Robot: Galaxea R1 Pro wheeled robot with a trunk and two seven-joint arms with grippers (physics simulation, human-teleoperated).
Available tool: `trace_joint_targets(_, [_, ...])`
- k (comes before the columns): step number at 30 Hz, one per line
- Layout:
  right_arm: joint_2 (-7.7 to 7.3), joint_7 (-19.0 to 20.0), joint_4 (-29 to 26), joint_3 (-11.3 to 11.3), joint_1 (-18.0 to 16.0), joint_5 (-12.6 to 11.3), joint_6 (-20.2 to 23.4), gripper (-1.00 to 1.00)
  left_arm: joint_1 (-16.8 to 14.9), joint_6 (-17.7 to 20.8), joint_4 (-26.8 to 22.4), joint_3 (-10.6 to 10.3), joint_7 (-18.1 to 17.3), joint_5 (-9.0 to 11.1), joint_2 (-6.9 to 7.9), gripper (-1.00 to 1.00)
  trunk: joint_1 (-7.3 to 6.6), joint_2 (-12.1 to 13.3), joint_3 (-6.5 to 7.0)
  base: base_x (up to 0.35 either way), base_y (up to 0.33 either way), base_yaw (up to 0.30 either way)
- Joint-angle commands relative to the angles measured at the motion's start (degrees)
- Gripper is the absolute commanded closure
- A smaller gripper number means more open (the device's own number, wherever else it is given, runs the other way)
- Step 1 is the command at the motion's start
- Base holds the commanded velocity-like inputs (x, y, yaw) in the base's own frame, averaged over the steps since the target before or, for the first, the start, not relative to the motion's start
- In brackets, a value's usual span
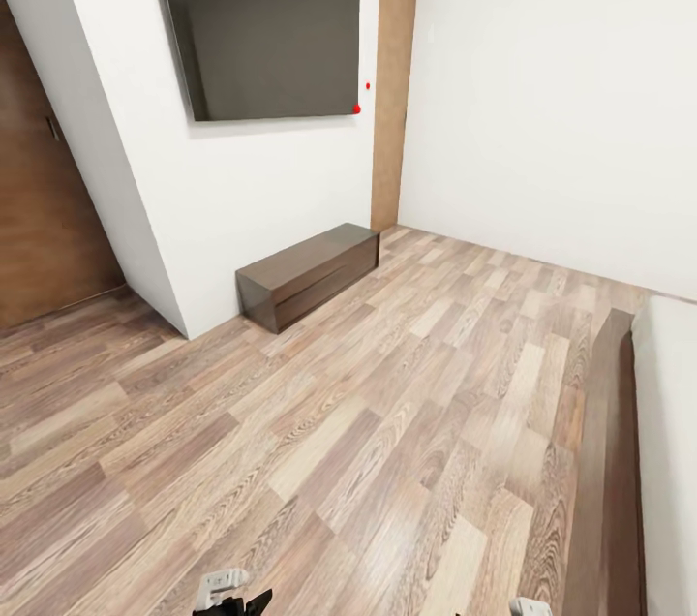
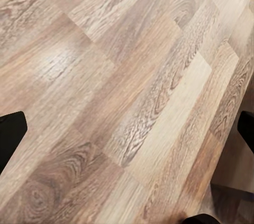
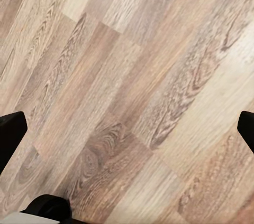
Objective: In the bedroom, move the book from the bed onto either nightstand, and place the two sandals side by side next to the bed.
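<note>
while both hands hang open and empty over the wood floor (image 1: pixel 387 422), the bed (image 1: pixel 668 461) edges in at right, low cabinet (image 1: pixel 310 273) under the tv (image 1: pixel 261 25).

Black jaws on both wrists; white and black arm parts (image 1: pixel 225 589) below.

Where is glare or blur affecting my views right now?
Head view: wide-angle tilt, glossy black wall-mounted screen reflecting softly. Left wrist view: bright sheen patch on the wood-plank floor. Right wrist view: even light, soft grain, dark jaws at both edges.
</note>
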Motion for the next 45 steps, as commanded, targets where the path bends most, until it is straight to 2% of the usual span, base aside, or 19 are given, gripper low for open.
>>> trace_joint_targets(1, [-0.01, 0.2, 0.1, -0.3, 0.0, 0.2, -0.2, -1.00, 0.0, -0.1, 0.1, 0.4, -0.3, -0.1, 0.01, -1.00, -0.23, 0.4, 0.13, 0.000, 0.000, 0.001])
trace_joint_targets(45, [0.03, 0.2, 0.1, -0.2, 0.0, 0.2, -0.2, -1.00, 0.0, 0.0, 0.1, 0.4, -0.3, -0.1, 0.01, -1.00, -9.89, 18.0, 8.03, 0.000, 0.000, 0.000])
